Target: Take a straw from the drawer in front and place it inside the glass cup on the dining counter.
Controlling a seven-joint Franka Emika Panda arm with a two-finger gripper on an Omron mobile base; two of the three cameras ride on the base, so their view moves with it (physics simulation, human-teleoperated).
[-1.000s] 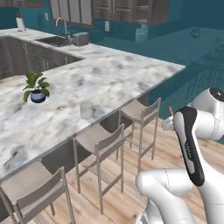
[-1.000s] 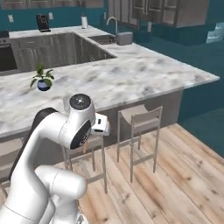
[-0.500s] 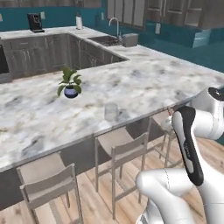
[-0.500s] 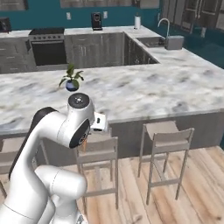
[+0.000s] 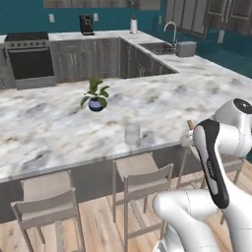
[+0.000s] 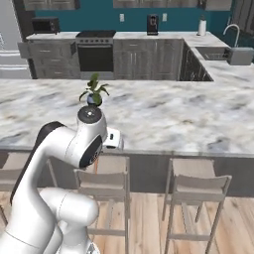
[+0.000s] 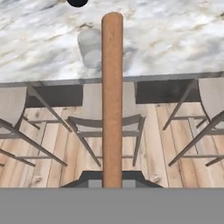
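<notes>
In the hand view the straw (image 7: pixel 112 100), a thin reddish-brown stick, runs straight up from my gripper (image 7: pixel 112 180), which is shut on its lower end. Its top overlaps the near edge of the dining counter (image 7: pixel 175 35). The glass cup (image 7: pixel 91 48) stands on the marble just left of the straw's tip. In the left base view the glass cup (image 5: pixel 132 134) sits near the front edge of the dining counter (image 5: pixel 49 128), and the straw's tip (image 5: pixel 191 125) pokes up beside my forearm, to the cup's right. The drawer is out of view.
A blue pot with a green plant (image 5: pixel 96 96) stands on the counter behind the cup. Grey stools (image 5: pixel 142 177) (image 6: pixel 198 186) line the counter's near side over a wooden floor. A stove (image 6: pixel 96 54), sink (image 5: pixel 162 47) and cabinets lie beyond.
The whole picture has shifted as the base moved: the counter now faces the cameras more squarely and the cup sits nearer the centre. The arm keeps its pose, holding the straw.
</notes>
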